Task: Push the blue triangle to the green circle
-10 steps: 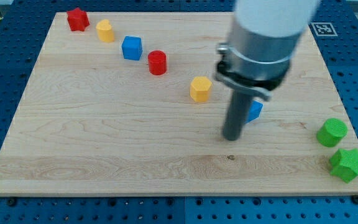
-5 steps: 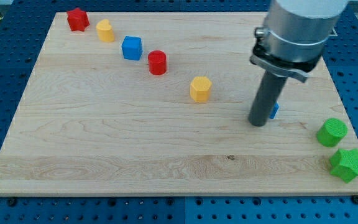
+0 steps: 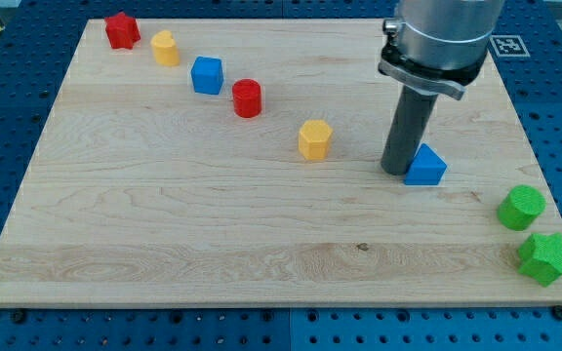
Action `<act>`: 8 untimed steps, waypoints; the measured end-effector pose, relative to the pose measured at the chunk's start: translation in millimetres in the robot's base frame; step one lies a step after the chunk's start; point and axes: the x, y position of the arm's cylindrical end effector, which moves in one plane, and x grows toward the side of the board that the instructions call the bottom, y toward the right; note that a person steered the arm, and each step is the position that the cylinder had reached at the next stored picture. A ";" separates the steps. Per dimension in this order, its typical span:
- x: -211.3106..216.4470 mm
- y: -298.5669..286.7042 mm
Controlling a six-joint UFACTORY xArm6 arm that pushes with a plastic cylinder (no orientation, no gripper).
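Note:
The blue triangle point(image 3: 425, 167) lies on the wooden board right of centre. My tip point(image 3: 396, 171) stands right against its left side, touching or nearly touching it. The green circle point(image 3: 521, 208) sits near the board's right edge, down and to the right of the triangle, about a hundred pixels away. The dark rod and the arm's grey body rise from the tip toward the view's top.
A green star point(image 3: 545, 257) lies just below the green circle. A yellow hexagon point(image 3: 314, 139) sits left of my tip. A red cylinder point(image 3: 247, 97), blue cube point(image 3: 207, 75), yellow block point(image 3: 165, 47) and red star point(image 3: 121, 29) line up toward the top left.
My tip swept right with the blue triangle, then drew back up and left. The triangle, mostly hidden behind the rod before, now shows fully and lies further right.

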 end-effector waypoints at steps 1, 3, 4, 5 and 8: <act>0.0 22.1; 0.0 47.6; 0.0 43.4; 12.7 14.5; 21.5 44.5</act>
